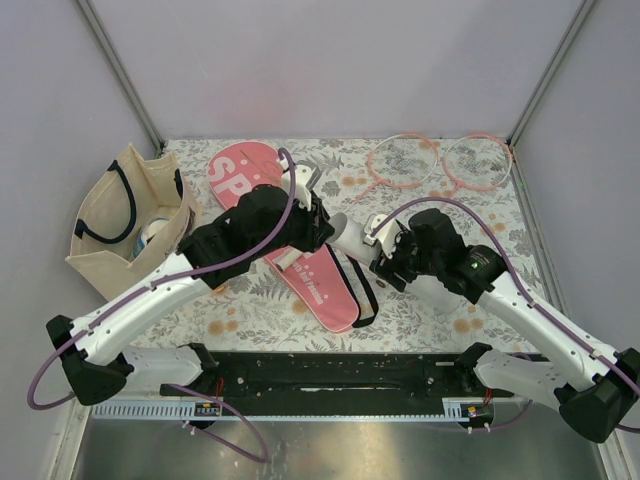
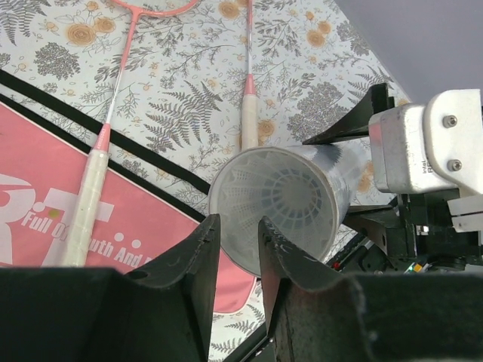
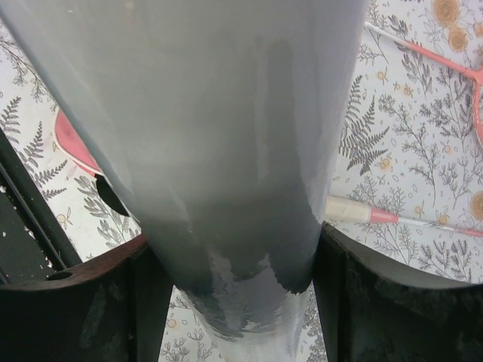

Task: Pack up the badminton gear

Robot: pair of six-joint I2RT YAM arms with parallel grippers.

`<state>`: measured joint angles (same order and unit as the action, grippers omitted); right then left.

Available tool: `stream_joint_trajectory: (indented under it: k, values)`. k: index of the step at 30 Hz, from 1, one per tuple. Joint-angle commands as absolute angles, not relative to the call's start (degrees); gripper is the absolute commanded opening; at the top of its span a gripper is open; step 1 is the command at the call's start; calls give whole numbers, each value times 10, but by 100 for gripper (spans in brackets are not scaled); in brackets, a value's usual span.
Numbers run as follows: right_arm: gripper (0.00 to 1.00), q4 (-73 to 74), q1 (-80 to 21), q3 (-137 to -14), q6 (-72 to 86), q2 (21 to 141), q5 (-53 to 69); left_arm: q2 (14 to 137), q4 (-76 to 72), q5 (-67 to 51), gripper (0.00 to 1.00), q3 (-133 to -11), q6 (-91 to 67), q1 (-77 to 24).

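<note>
The left arm [image 1: 150,290] and right arm [image 1: 530,310] bend inward from the near edge over the centre of the floral tabletop [image 1: 335,165]. The right gripper [image 3: 234,249] clamps the long white plastic tube [image 2: 294,188]. The left gripper [image 2: 238,226] straddles its open rim, grip unclear. The pink "SPORT" racket cover [image 1: 320,285] lies diagonally beneath, and two pink-framed rackets [image 1: 405,160] have their heads at the far-right corner.

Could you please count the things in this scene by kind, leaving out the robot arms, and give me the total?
Pink rackets: 2
White tube: 1
Pink racket cover: 1
Beige tote bag: 1
Total: 5
Something lies inside the bag, too small to identify, so it is not counted.
</note>
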<state>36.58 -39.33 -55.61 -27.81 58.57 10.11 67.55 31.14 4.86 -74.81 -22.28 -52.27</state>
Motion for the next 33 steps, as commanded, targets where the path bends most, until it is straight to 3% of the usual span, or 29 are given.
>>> stream_joint_trajectory:
  k: [1,9,15,21,27,29,31,33]
  values:
    - [53,267,-407,-614,-282,574,120,707,318,3,32,-736,-214,-535]
    - [54,215,-408,-570,-368,532,136,725,327,-52,35,-744,-232,-535]
    - [54,209,-408,-570,-349,527,135,736,327,-67,36,-750,-248,-535]
    - [56,220,-408,-562,-319,524,82,708,354,23,40,-800,-233,-530]
    - [57,243,-407,-573,-301,541,31,681,366,67,56,-909,-194,-517]
    - [58,239,-407,-579,-268,548,21,672,365,73,70,-928,-182,-516]
    - [59,238,-405,-594,-225,560,11,655,360,74,90,-932,-167,-516]
    - [59,239,-402,-606,-190,571,4,631,352,83,99,-914,-153,-516]
